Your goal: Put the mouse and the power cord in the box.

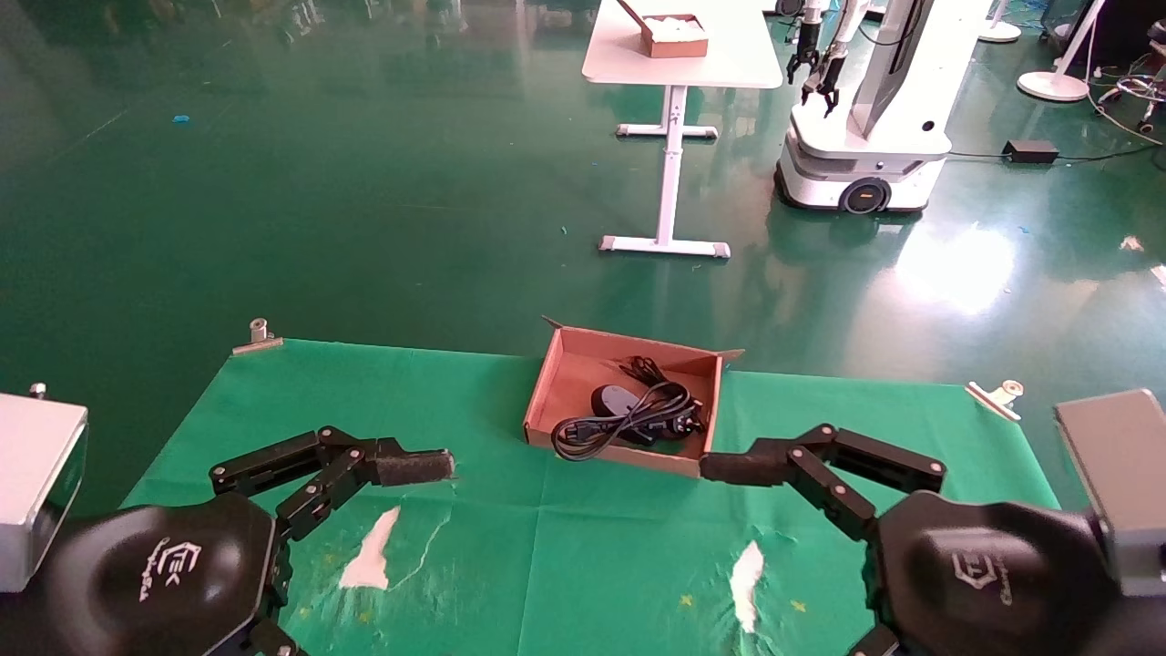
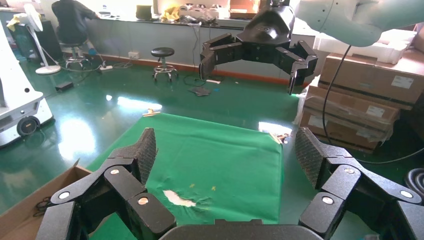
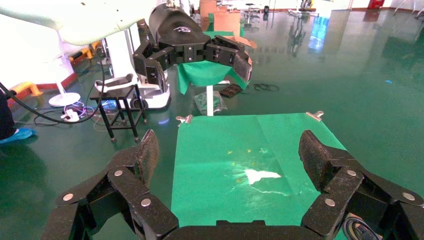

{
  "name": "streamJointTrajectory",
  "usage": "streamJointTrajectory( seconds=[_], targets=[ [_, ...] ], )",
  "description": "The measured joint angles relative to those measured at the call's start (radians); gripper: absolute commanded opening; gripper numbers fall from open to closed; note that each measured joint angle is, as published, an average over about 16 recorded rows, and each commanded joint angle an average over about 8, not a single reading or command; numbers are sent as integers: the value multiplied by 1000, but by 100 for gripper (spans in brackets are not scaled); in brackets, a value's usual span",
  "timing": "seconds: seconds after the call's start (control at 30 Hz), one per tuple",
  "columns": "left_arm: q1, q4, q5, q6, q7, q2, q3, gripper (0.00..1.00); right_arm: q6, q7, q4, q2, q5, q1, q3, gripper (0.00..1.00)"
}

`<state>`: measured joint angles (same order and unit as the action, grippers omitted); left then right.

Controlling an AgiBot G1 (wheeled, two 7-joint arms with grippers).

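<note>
The box (image 1: 544,392), shallow brown cardboard, sits at the far middle of the green cloth. Inside it lie the mouse (image 1: 615,399), black and domed, and the looped power cord (image 1: 638,415), with one loop resting on the front-left wall. My left gripper (image 2: 225,150) is open and empty, hovering over the cloth left of the box; its upper finger (image 1: 414,466) points toward the box. My right gripper (image 3: 227,150) is open and empty too, and its finger (image 1: 742,467) ends just off the box's front right corner. A corner of the box (image 2: 30,210) shows in the left wrist view.
The green cloth (image 1: 547,547) has two white tears (image 1: 372,551) (image 1: 747,569) and metal clips (image 1: 258,335) (image 1: 997,396) at its far corners. Grey housings (image 1: 36,483) (image 1: 1116,474) flank the table. Beyond stand a white table (image 1: 679,64) and another robot (image 1: 865,118).
</note>
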<state>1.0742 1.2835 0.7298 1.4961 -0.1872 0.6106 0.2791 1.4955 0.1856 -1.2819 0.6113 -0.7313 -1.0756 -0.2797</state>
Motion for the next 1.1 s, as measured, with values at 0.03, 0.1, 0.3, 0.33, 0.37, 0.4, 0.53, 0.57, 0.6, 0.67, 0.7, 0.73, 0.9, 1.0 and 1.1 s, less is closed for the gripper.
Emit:
streamJointTrajectory(
  seconds=[0.03,0.1,0.3,0.33,0.37,0.4,0.53,0.57,0.6,0.67,0.7,0.73,0.9,1.0,1.1],
  targets=[
    [0,0,0,0,0,0,0,100,0,0,0,0,0,0,0,100],
    [0,0,0,0,0,0,0,100,0,0,0,0,0,0,0,100],
    [0,0,0,0,0,0,1,100,0,-1,1,0,-1,-1,0,100],
    [0,0,0,0,0,0,1,100,0,-1,1,0,-1,-1,0,100],
    [0,0,0,-1,0,0,1,100,0,-1,1,0,-1,-1,0,100],
    [0,0,0,-1,0,0,1,100,0,-1,1,0,-1,-1,0,100],
    [0,0,0,-1,0,0,1,100,0,-1,1,0,-1,-1,0,100],
    [0,0,0,-1,0,0,1,100,0,-1,1,0,-1,-1,0,100],
    [0,0,0,-1,0,0,1,100,0,-1,1,0,-1,-1,0,100],
    [0,0,0,-1,0,0,1,100,0,-1,1,0,-1,-1,0,100],
    [0,0,0,-1,0,0,1,100,0,-1,1,0,-1,-1,0,100],
    [0,0,1,-1,0,0,1,100,0,-1,1,0,-1,-1,0,100],
    [0,0,1,-1,0,0,1,100,0,-1,2,0,-1,-1,0,100],
    [0,0,1,-1,0,0,1,100,0,-1,2,0,-1,-1,0,100],
    [0,0,1,-1,0,0,1,100,0,-1,2,0,-1,-1,0,100]
  ],
)
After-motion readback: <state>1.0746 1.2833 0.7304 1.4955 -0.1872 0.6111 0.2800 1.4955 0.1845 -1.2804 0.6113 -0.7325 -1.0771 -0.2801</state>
